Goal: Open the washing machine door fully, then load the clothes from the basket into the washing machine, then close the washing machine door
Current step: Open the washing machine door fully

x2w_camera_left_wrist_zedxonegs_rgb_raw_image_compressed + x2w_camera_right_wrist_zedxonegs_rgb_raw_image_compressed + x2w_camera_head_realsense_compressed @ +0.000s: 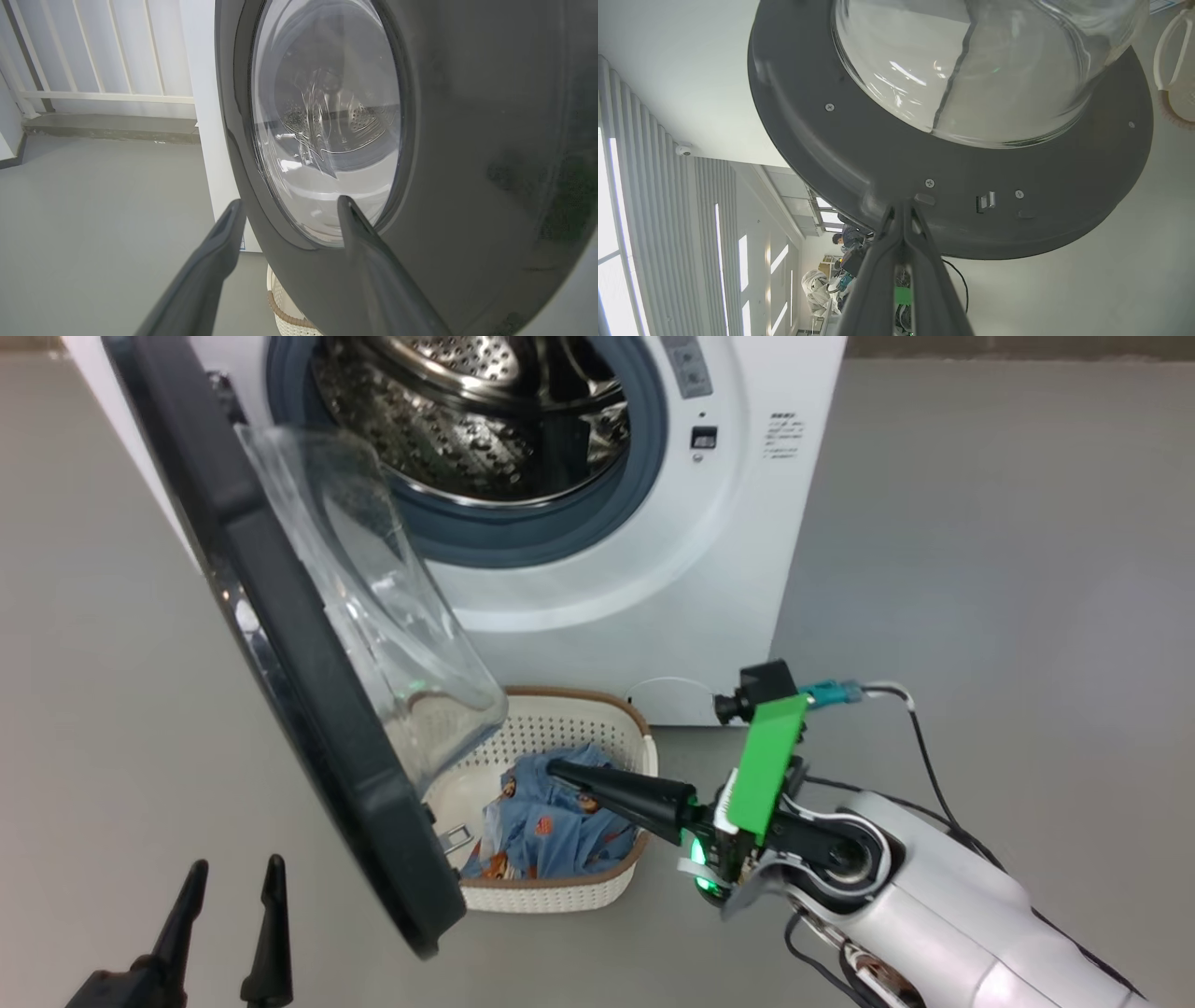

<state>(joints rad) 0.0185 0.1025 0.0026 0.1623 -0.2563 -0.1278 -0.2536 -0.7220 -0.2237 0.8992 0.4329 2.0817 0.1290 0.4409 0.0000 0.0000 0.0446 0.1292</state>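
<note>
We are holding our right pincer [553, 768] clenched over the light blue printed garment [546, 823] in the cream perforated plastic basket [551, 894]; our left pincer [235, 865] is hanging released.

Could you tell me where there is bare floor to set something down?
Bare grey floor: right of the white washing machine and left of its black-rimmed glass door. Crowded: door overhangs the cream perforated basket, right gripper above it.
</note>
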